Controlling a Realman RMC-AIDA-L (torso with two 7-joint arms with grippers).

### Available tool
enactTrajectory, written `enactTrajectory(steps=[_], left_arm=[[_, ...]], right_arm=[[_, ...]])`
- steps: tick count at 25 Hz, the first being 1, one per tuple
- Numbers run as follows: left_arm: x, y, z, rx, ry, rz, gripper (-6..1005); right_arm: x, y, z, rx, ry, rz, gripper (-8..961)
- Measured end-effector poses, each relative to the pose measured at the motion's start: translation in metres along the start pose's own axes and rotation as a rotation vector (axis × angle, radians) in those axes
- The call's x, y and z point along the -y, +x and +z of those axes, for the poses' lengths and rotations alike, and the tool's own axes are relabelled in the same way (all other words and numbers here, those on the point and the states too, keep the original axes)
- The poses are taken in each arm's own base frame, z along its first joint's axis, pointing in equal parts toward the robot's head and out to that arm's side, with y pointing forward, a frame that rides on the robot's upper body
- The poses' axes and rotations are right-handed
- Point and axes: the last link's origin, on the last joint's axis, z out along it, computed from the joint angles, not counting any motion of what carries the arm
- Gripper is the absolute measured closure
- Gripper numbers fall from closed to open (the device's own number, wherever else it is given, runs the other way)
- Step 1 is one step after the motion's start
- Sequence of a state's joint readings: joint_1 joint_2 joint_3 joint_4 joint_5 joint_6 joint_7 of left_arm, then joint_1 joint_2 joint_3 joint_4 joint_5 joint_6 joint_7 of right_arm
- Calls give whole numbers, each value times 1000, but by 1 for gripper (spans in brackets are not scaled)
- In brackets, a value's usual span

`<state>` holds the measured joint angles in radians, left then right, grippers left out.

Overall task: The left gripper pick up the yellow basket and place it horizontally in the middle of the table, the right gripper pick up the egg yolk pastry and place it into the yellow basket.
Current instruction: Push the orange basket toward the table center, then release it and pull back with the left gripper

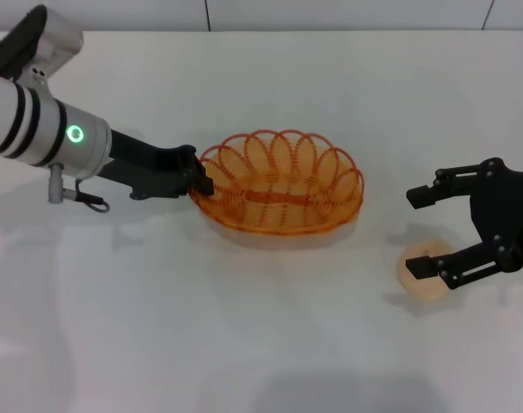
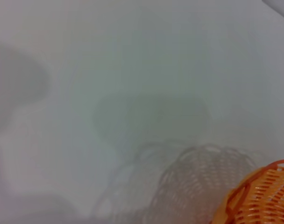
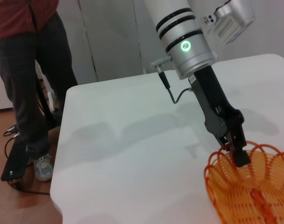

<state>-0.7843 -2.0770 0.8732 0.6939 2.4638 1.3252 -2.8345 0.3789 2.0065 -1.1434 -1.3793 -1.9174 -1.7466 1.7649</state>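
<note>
Left end effector (image 1: 199, 182) gripping yellow basket (image 1: 283, 185) rim, egg yolk pastry (image 1: 427, 277) under right end effector (image 1: 423, 231)

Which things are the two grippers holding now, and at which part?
The left gripper grips the yellow basket at its rim. The right gripper holds nothing, open above the egg yolk pastry.

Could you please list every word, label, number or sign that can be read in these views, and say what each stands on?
No readable text appears in any view.
The left gripper, shut on the yellow basket rim, has only a green light ring on its arm, no lettering.
The right gripper, open over the egg yolk pastry, shows no legible label.
The table is unmarked.
</note>
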Motion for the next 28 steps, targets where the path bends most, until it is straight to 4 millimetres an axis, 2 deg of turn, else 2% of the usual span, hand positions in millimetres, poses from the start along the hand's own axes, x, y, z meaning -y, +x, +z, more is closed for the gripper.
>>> enactTrajectory(steps=[14, 24, 28], left_arm=[[-1, -1, 3, 0, -3, 2, 811], [0, -8, 8, 23, -49, -23, 792], [-2, -8, 6, 17, -66, -16, 666]], right_arm=[[-1, 0, 1, -2, -4, -2, 85], [0, 0, 0, -1, -1, -1, 85], [0, 0, -1, -1, 1, 1, 84]])
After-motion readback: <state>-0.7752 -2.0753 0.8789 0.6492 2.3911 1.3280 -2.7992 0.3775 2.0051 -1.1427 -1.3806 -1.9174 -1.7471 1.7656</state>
